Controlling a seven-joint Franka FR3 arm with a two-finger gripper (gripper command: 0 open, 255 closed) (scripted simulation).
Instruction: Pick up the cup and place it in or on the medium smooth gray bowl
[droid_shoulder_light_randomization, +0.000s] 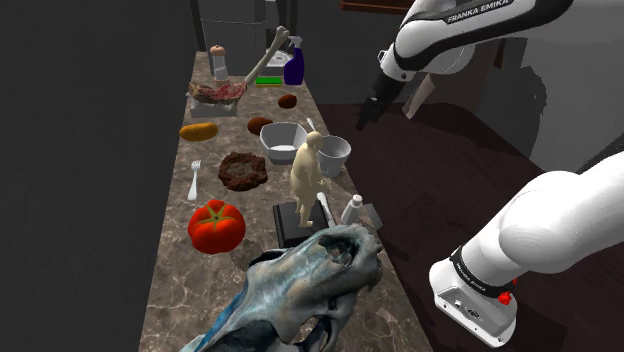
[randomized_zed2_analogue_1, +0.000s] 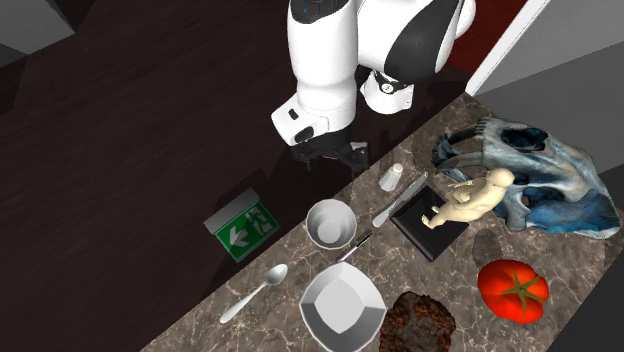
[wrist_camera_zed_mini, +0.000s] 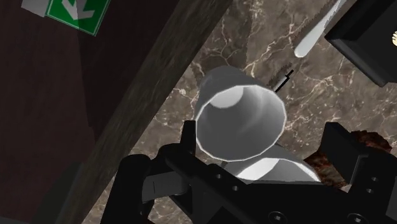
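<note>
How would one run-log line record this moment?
phase: pre-grasp | hand: open, short of cup | cup: upright on counter, not held | bowl: empty, beside cup

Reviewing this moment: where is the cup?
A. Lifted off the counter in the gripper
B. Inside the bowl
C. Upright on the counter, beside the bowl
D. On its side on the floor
C: the cup stands mouth up on the marble counter next to the bowl, and the open gripper is apart from it, not touching.
</note>
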